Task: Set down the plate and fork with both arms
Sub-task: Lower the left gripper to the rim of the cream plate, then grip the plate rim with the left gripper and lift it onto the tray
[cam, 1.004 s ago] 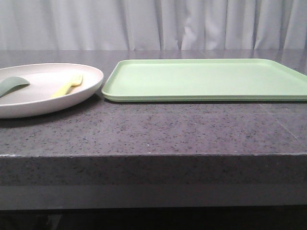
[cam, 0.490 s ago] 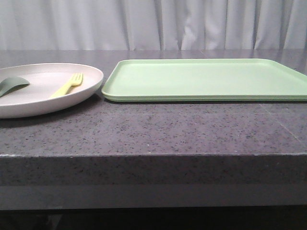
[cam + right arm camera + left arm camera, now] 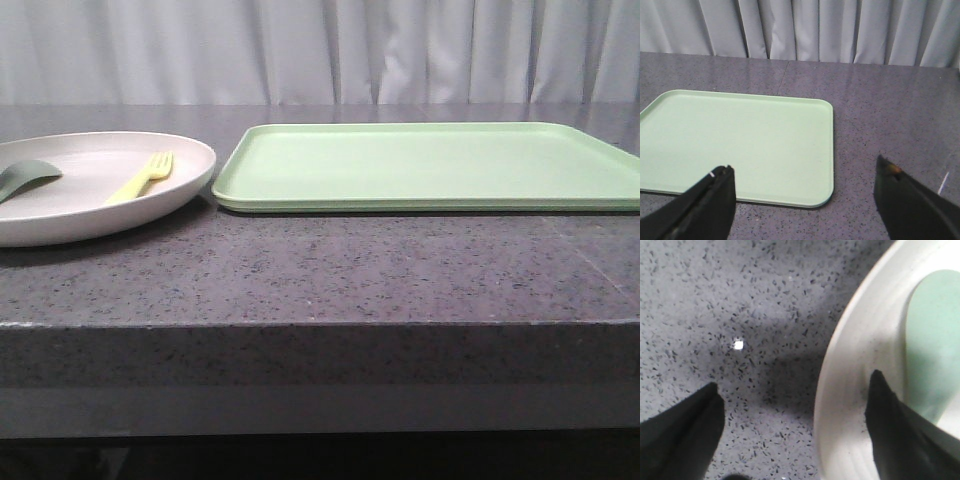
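The off-white plate (image 3: 70, 222) rests on the table at the far left. On it lies the pale yellow fork (image 3: 143, 177), tines pointing away from me. My left gripper (image 3: 794, 381) is open and straddles the plate (image 3: 855, 365) at its rim: one finger is over the plate's inside, the other over the bare table. It holds nothing. My right gripper (image 3: 804, 163) is also open and empty, above the table by a near corner of the green tray (image 3: 740, 135). Neither gripper shows in the front view.
A dull grey-green spoon (image 3: 25, 178) lies on the plate's left part, close to my left gripper's inner finger (image 3: 900, 435). The rectangular light green tray (image 3: 430, 165) sits to the right of the plate, almost touching it. White curtains hang behind the speckled table.
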Motion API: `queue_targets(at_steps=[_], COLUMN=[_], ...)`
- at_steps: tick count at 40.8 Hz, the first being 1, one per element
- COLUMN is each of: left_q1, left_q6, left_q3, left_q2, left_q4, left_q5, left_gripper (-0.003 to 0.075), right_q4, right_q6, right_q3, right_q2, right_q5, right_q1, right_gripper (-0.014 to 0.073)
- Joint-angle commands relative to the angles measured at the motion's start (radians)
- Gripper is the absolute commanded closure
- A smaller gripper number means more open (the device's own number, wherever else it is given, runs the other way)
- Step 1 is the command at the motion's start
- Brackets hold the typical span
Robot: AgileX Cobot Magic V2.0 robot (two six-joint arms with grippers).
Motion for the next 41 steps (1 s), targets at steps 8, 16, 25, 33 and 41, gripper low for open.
queue_targets(at_steps=[8, 16, 25, 33, 41], left_q1=[-0.002, -0.002, 0.007, 0.058, 0.116], left_q6=[0.003, 0.003, 0.028, 0.054, 0.062], left_q3=[-0.029, -0.029, -0.029, -0.029, -0.030], left_q2=[-0.039, -0.039, -0.039, -0.041, -0.053], left_q4=[0.005, 0.005, -0.096, -0.190, -0.215], left_q5=[-0.006, -0.012, -0.008, -0.006, 0.002], left_gripper=[0.0475, 0.0697, 0.0738, 0.0738, 0.0738], right_q4=[0.001, 0.001, 0.001, 0.001, 0.001], right_q6=[-0.006, -0.006, -0.006, -0.006, -0.006], right_q3=[-0.037, -0.037, -0.037, -0.037, -0.037], right_q2=[0.012, 0.012, 0.012, 0.012, 0.012], right_q5=[-0.075, -0.075, -0.075, -0.075, -0.075], right_q1=[0.003, 0.003, 0.003, 0.003, 0.003], right_gripper=[0.0003, 0.0003, 0.0003, 0.0003, 0.0003])
